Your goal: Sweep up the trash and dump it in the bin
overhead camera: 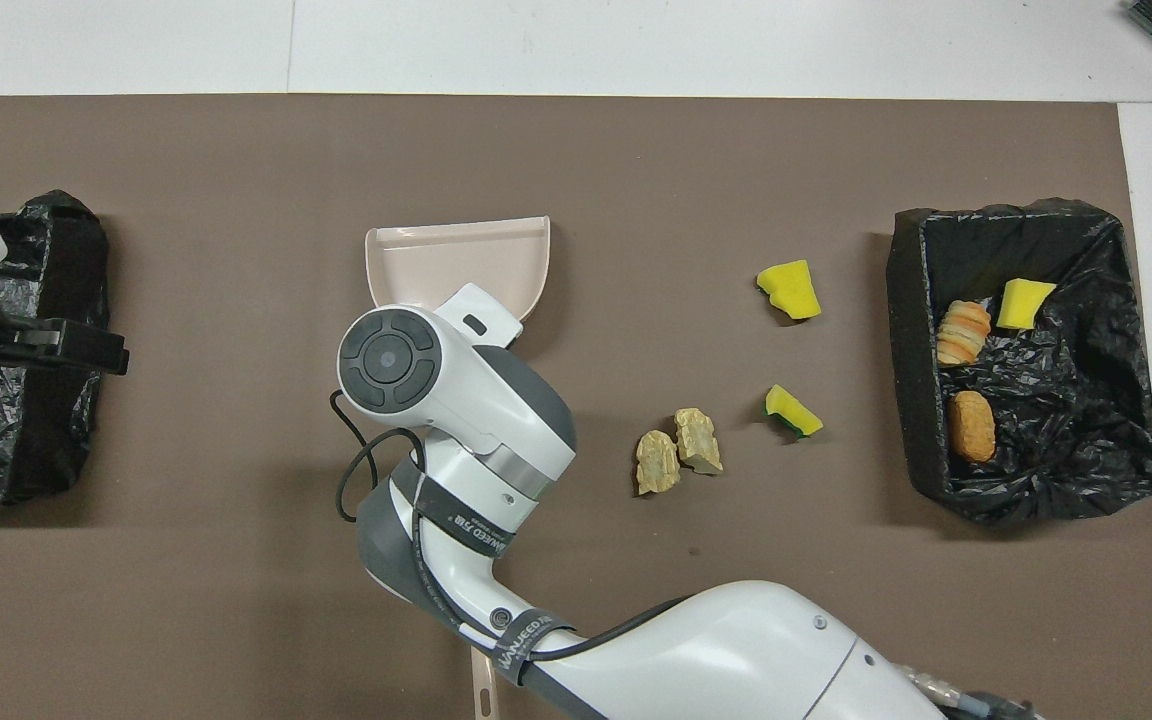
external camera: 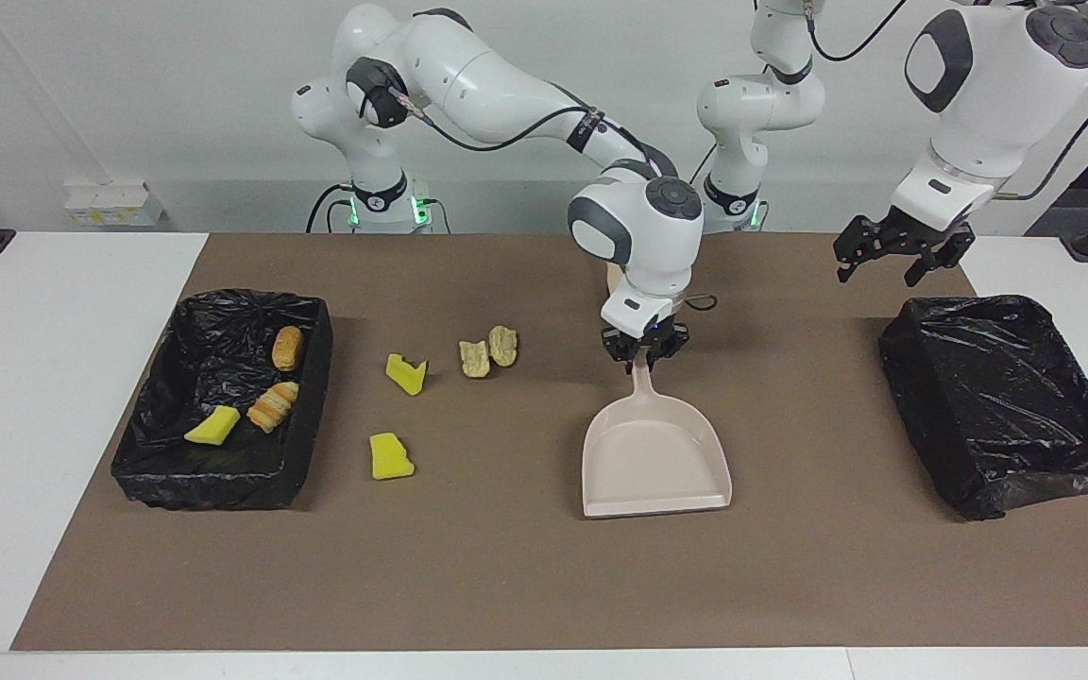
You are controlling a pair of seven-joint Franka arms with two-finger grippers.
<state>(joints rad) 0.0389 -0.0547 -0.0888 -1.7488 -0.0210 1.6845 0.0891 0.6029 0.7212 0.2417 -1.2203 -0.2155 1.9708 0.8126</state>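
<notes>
My right gripper (external camera: 641, 359) is shut on the handle of the beige dustpan (external camera: 654, 463), whose empty pan lies low at the middle of the mat, mouth away from the robots. In the overhead view the right wrist covers the handle and part of the dustpan (overhead camera: 456, 260). On the mat toward the right arm's end lie two yellow sponge scraps (external camera: 406, 374) (external camera: 390, 456) and two tan scraps (external camera: 474, 359) (external camera: 504, 346). The black-lined bin (external camera: 213, 486) at that end holds three scraps, among them a yellow one (external camera: 212, 426). My left gripper (external camera: 879, 272) hangs open, waiting.
A second black-lined bin (external camera: 997, 397) stands at the left arm's end, under and beside the left gripper. The brush is mostly hidden by the right arm; only its handle end (overhead camera: 481, 690) shows close to the robots. A brown mat (external camera: 506, 586) covers the table.
</notes>
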